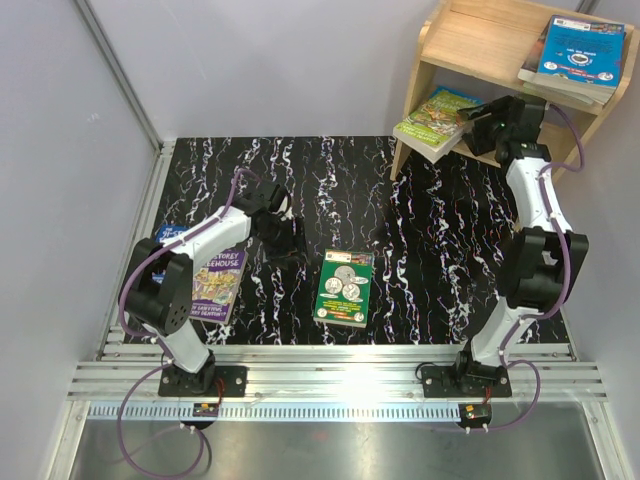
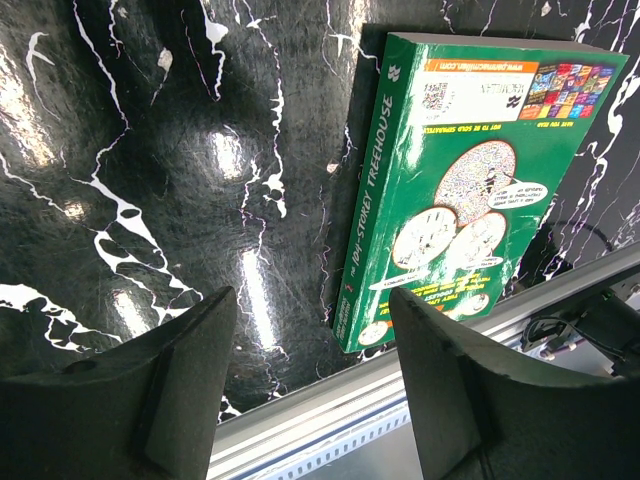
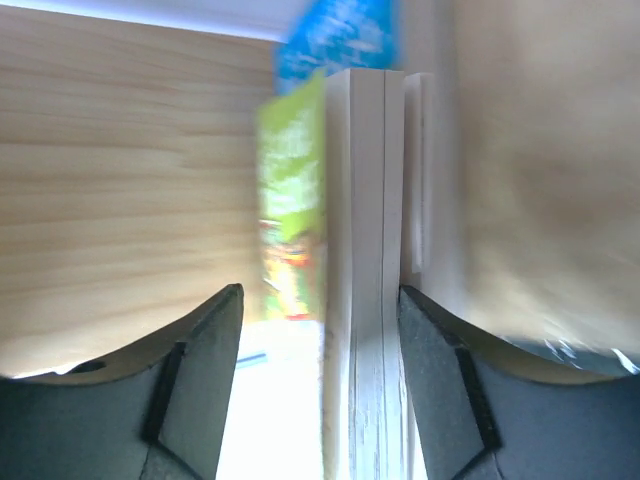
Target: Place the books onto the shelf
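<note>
Top external view first: where are the books?

One green book (image 1: 344,288) lies flat near the middle of the black marbled table (image 1: 420,230). A purple book (image 1: 215,285) lies at the left, partly under the left arm, and the corner of a blue book (image 1: 170,233) shows just behind it.

And the shelf?

A light wooden shelf (image 1: 480,45) stands at the far right corner. A blue-covered stack (image 1: 580,50) rests on its top board. A lime-covered book (image 1: 437,120) juts out of the lower tier, tilted.

What is the right gripper doing?

The right gripper (image 1: 490,115) sits at the lower tier, right beside that lime-covered book. Seen from the right wrist, its fingers are spread. Pale page edges (image 3: 365,250) stand between them, close to one finger, with a clear gap on the other side. It is released, not pinching.

And the left gripper?

The left gripper (image 1: 275,235) hangs above bare table, left of the green book. The left wrist view shows its fingers (image 2: 200,350) spread apart with nothing between them. The green book lies just beyond one finger, apart from it.
</note>
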Controlling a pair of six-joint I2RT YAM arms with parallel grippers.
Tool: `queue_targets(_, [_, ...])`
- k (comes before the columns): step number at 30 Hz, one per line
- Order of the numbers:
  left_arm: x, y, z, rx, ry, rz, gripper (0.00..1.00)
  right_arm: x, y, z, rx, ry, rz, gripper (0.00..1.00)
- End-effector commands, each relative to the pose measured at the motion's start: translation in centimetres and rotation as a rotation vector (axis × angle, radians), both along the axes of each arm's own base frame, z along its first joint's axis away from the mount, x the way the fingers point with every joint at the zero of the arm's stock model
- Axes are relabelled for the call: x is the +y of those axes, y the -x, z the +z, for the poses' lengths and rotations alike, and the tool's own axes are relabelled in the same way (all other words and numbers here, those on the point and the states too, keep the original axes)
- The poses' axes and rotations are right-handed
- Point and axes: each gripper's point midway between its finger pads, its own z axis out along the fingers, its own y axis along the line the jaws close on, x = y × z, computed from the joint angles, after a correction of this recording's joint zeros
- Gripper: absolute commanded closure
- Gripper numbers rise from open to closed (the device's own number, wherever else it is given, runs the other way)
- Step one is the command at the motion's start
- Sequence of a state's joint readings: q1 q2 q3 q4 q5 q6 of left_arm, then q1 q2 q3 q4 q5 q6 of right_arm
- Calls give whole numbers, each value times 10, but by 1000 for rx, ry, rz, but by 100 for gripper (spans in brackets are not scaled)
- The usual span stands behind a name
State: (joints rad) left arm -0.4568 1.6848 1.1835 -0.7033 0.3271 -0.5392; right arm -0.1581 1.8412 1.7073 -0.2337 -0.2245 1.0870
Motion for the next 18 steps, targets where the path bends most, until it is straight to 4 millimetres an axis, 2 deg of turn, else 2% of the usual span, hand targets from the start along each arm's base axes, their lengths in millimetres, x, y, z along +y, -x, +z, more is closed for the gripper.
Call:
queue_targets(1, [-9,-13,11,-39,44,-14,34,-22,22,11,5,64,-62,30])
queue_targets(2, [-9,-13,11,-40,46,-13,34,-24,25,6,19,65,-65,28])
queue_targets(6, [-8,-11,12,-41,46,-16,34,-34,38,12,15,93,-78,25])
queue_targets(11, [-5,-7,13,-46,43,-15,34,-45,51,8,37,103,-92,21])
queue_targets(14, [-5,-5,15,-49,47,-16,34,-42,60,14,27,118,-77,21])
queue_targets(15, [-4,-5,17,-54,47,-16,34,-39,65,20,13,126,-66,22])
queue_targets(17, [-3,-5,18,-58,47,-15,34,-27,73,17,6,110,-8,33])
queue_targets(18, [-4,-4,19,-61,49,-15,34,-14,82,26,-16,101,31,37])
